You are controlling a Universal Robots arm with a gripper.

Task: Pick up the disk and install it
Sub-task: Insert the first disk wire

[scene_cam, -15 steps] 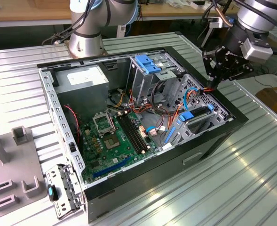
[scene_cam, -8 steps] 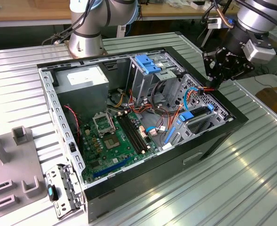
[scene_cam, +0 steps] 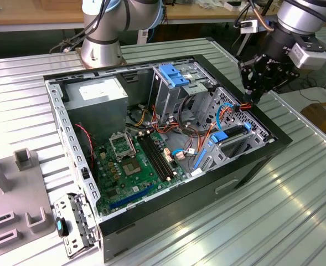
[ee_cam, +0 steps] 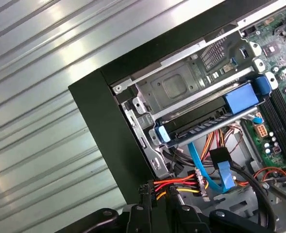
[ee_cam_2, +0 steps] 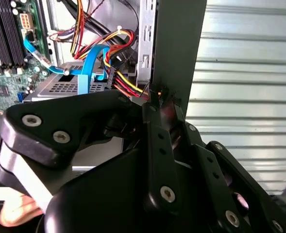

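The disk sits slotted inside the case. The hand looks part open by the power cable at the case wall. Wiring seems the step in hand; plugging calls for squaring the connector to the disk.

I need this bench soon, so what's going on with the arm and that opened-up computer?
A single robot arm is working on an open computer case that lies on its side on a ribbed metal table. Its claw is down at the case's edge on the exterior view's right, right at a bundle of red, orange and yellow wires. The disk, with its blue rails, already sits in the drive bay in that corner, not in the claw.
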